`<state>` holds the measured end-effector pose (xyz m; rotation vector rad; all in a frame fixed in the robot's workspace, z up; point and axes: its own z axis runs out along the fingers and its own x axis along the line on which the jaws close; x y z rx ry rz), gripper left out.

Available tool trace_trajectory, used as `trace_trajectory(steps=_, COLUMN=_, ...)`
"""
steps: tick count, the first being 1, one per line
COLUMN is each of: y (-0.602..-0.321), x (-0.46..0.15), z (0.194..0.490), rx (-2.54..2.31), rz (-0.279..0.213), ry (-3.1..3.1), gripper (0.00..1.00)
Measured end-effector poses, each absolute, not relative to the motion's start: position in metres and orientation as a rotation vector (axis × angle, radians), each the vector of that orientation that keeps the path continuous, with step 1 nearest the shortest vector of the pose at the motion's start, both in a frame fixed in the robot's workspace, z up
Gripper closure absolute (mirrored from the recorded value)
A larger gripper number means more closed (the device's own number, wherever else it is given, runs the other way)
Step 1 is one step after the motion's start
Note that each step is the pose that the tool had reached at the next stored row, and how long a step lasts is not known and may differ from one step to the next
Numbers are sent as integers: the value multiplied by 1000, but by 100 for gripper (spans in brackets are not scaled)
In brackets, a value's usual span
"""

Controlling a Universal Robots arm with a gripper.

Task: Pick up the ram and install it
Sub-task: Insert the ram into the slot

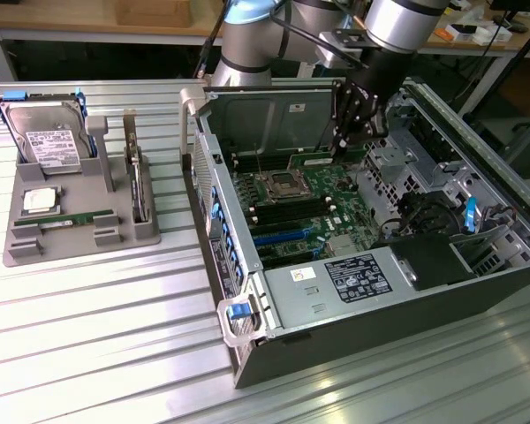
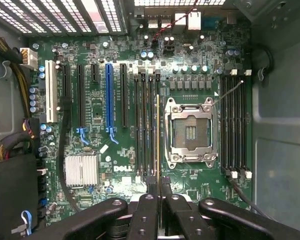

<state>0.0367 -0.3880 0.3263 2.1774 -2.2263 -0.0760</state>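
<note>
Green, light, stiff, fragile, the ram (image 2: 157,145) stands edge-on in my gripper (image 2: 157,192), fingers (image 2: 146,212) pinching its top edge (never chips).

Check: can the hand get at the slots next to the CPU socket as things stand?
Probably yes. The case is open, and the hand hangs inside it, gripping the ram edge-on over those slots. No cable crosses them.

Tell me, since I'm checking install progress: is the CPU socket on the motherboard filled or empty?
Empty. The CPU socket shows bare contacts inside its metal frame, with no chip or cooler on it.
</note>
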Motion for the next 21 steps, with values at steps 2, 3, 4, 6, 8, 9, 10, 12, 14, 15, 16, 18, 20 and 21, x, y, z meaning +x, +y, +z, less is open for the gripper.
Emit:
trace_trajectory(steps=2, y=-388, x=37, z=325, rx=2177, rz=-76, ry=-2226, gripper=88)
trace_trajectory(steps=3, y=-388, x=37, z=324, rx=2177, rz=-76, ry=-2226, gripper=88)
trace_trajectory(steps=4, y=-388, x=37, z=324, rx=2177, rz=-76, ry=-2226, gripper=88)
trace_trajectory(steps=6, y=-388, x=37, z=323, rx=2177, rz=-76, ry=-2226, gripper=88)
trace_trajectory(steps=8, y=-388, x=36, z=321, rx=2177, rz=-76, ry=-2226, gripper=88)
trace_trajectory(steps=9, y=-388, x=36, z=321, rx=2177, rz=-76, ry=-2226, gripper=88)
trace_trajectory(steps=10, y=-388, x=36, z=320, rx=2177, rz=-76, ry=-2226, gripper=88)
trace_trajectory(steps=12, y=-388, x=36, z=319, rx=2177, rz=-76, ry=-2226, gripper=88)
trace_trajectory(steps=14, y=-388, x=36, z=317, rx=2177, rz=-76, ry=-2226, gripper=88)
trace_trajectory(steps=15, y=-388, x=36, z=317, rx=2177, rz=-76, ry=-2226, gripper=88)
trace_trajectory(steps=16, y=-388, x=36, z=316, rx=2177, rz=-76, ry=-2226, gripper=88)
trace_trajectory(steps=18, y=-388, x=36, z=315, rx=2177, rz=-76, ry=-2226, gripper=88)
trace_trajectory(steps=20, y=-388, x=36, z=313, rx=2177, rz=-76, ry=-2226, gripper=88)
trace_trajectory(steps=21, y=-388, x=36, z=313, rx=2177, rz=-76, ry=-2226, gripper=88)
